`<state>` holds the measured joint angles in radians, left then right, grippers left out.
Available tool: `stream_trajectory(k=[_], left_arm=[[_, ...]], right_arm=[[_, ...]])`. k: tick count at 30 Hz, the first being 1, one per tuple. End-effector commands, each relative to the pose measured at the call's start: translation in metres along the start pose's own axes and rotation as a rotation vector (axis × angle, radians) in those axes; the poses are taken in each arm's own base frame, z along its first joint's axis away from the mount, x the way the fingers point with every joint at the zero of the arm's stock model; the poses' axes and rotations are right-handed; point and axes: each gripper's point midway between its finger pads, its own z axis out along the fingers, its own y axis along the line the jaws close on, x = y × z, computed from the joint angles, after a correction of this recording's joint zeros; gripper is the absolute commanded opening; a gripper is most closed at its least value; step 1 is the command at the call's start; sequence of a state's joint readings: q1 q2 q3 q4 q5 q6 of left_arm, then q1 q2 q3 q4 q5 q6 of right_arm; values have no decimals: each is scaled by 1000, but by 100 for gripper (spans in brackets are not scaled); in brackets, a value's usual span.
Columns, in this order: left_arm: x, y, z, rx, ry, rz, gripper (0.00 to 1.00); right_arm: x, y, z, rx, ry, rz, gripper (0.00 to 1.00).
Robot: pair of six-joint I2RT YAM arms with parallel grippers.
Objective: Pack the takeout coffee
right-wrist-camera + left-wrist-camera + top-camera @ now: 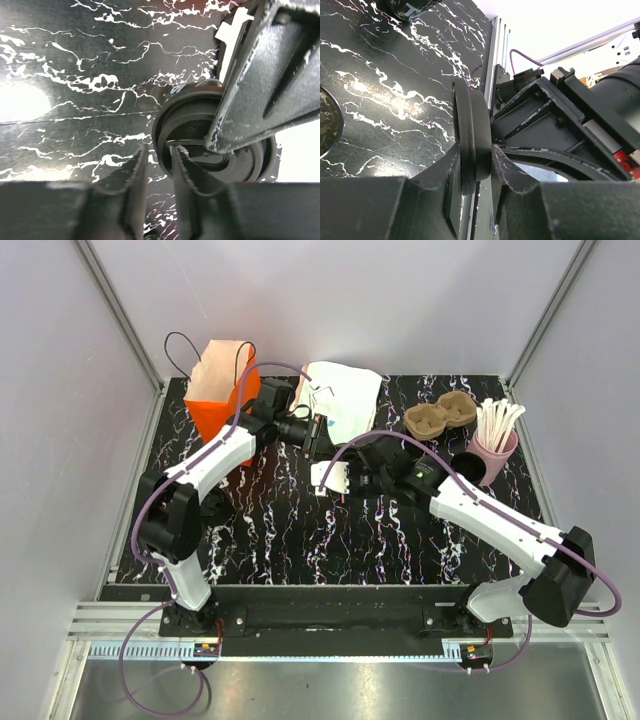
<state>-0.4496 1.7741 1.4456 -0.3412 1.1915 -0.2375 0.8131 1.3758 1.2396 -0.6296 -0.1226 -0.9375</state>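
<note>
The takeout coffee (467, 463), a small black cup, stands on the table against the pink cup of white sticks (495, 452), away from both grippers. My left gripper (314, 432) (475, 147) is shut on a flat round black lid (318, 440) (472, 120), pinching it across its thickness and holding it on edge above the table. My right gripper (328, 462) (159, 152) has come up to this lid (190, 120). Its jaws are narrow and straddle the lid's rim, one finger outside and one inside, with a sliver of gap still showing.
An orange paper bag (220, 400) stands open at the back left. Next to it lies a white bag (345, 390). A brown cardboard cup carrier (440, 417) sits at the back right. The black marbled table (300, 530) ends at metal rails.
</note>
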Motion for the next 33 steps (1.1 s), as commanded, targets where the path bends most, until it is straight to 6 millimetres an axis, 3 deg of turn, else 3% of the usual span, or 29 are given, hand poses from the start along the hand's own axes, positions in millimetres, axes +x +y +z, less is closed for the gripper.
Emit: stream_trajectory(k=[1, 6, 9, 10, 14, 16, 17, 20, 26, 33], left_arm=[[-3, -17, 0, 85, 5, 30, 3], [-4, -16, -1, 83, 3, 33, 6], [-4, -13, -2, 77, -1, 32, 25], [-5, -12, -3, 74, -4, 33, 37], [-10, -7, -10, 54, -19, 35, 66], [-14, -2, -16, 31, -29, 40, 76], [-16, 2, -21, 16, -37, 41, 86], [-23, 7, -30, -27, -47, 65, 99], [-33, 16, -49, -179, -71, 161, 99], [-14, 27, -62, -329, -80, 254, 99]], right_arm=[[0, -9, 5, 69, 12, -37, 25], [-1, -11, 5, 87, 22, -46, 10], [0, -9, 3, 82, 27, -48, 2], [-1, -9, 1, 77, 24, -48, 1], [-5, -5, -6, 56, 11, -36, 0], [-9, -3, -10, 37, 2, -26, 0], [-10, -3, -12, 33, 0, -23, 0], [-14, -3, -21, 21, -5, -12, 0], [-9, -24, -32, 50, 23, 41, 0], [2, -69, -40, 27, -14, 191, 0]])
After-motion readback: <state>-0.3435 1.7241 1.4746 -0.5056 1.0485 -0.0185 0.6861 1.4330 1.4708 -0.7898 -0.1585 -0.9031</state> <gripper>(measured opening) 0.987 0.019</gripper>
